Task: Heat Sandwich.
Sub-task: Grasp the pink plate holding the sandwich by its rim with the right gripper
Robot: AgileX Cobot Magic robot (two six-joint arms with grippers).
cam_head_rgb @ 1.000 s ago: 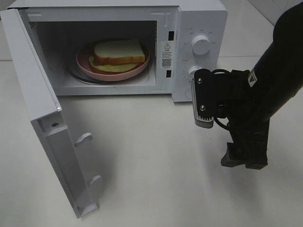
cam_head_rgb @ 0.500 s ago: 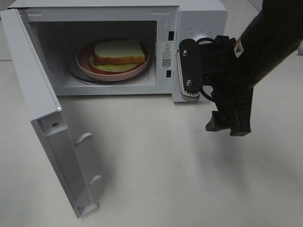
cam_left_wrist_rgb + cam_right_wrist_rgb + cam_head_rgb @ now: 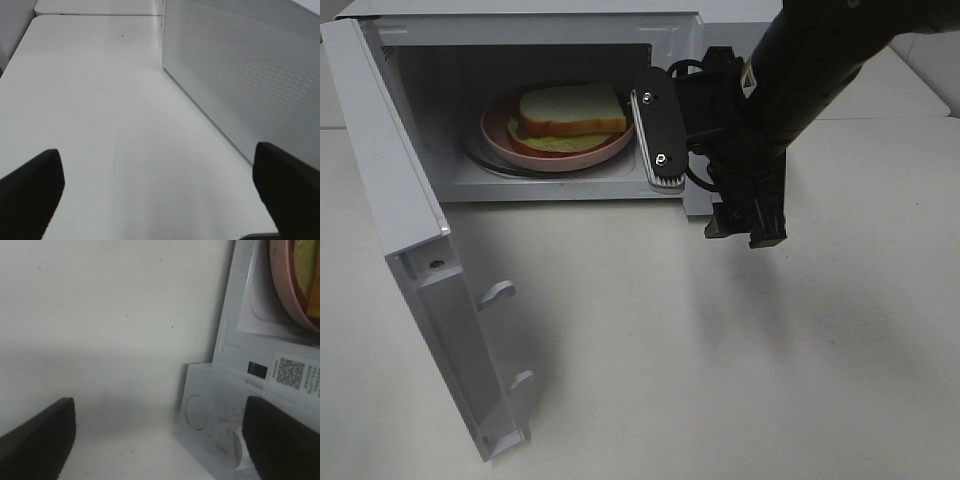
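The sandwich, pale bread over green lettuce, lies on a round pink plate inside the open microwave. My right gripper hangs open, fingers pointing down, just in front of the microwave's control panel and to the right of the cavity; it holds nothing. In the right wrist view its fingertips stand wide apart over the table, with the plate's rim and a bit of the sandwich at the corner. My left gripper is open and empty beside the door's perforated outer face.
The microwave door is swung wide toward the front left, its lower corner near the table's front edge. The black right arm covers the control knobs. White tabletop spreads in front of the microwave.
The right arm has risen and swung left, from low on the table at the right to just in front of the control panel. Sandwich, plate and door have not moved.
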